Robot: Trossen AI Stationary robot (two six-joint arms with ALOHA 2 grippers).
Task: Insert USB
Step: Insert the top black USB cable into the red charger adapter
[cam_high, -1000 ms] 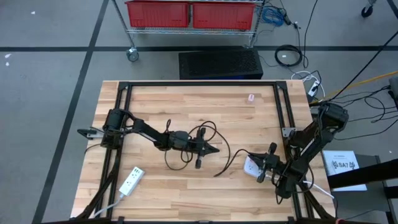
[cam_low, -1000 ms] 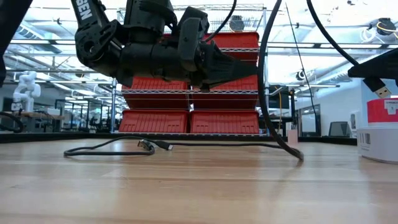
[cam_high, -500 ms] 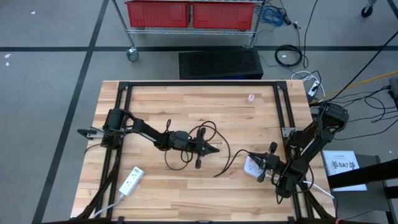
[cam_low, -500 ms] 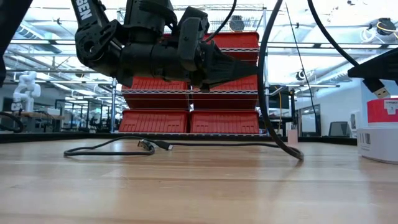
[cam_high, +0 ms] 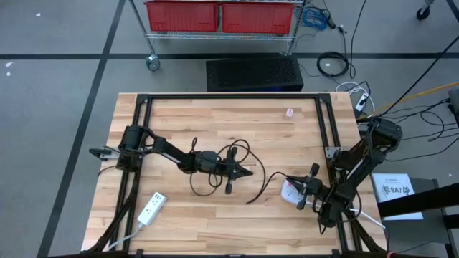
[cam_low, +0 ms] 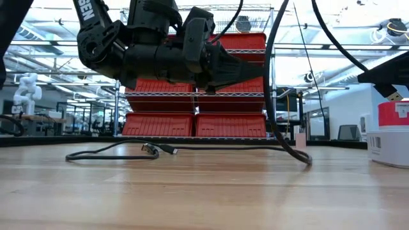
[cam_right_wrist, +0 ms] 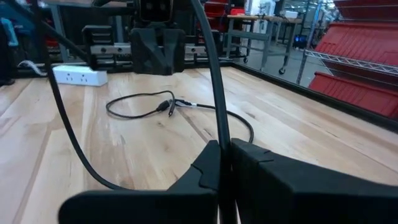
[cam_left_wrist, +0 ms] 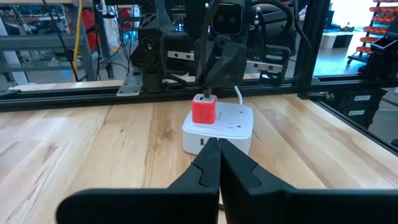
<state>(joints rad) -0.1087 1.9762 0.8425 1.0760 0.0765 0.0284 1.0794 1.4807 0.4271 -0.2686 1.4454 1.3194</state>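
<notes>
Left gripper [cam_high: 247, 171]: fingers pressed together on nothing, hovering over the middle of the bench [cam_high: 215, 215], pointed right toward the white power hub [cam_left_wrist: 219, 127].
Right gripper [cam_high: 290, 179]: clamped on the black USB cable [cam_right_wrist: 214, 93], plug end [cam_low: 388, 91] held just above the red charger [cam_left_wrist: 204, 111].
Red charger: seated on the white power hub, right side of the bench.
Cable slack: loose loops [cam_high: 215, 179] mid-bench, beside the left gripper.
White power strip [cam_high: 149, 208]: near left corner, well apart from both grippers.
</notes>
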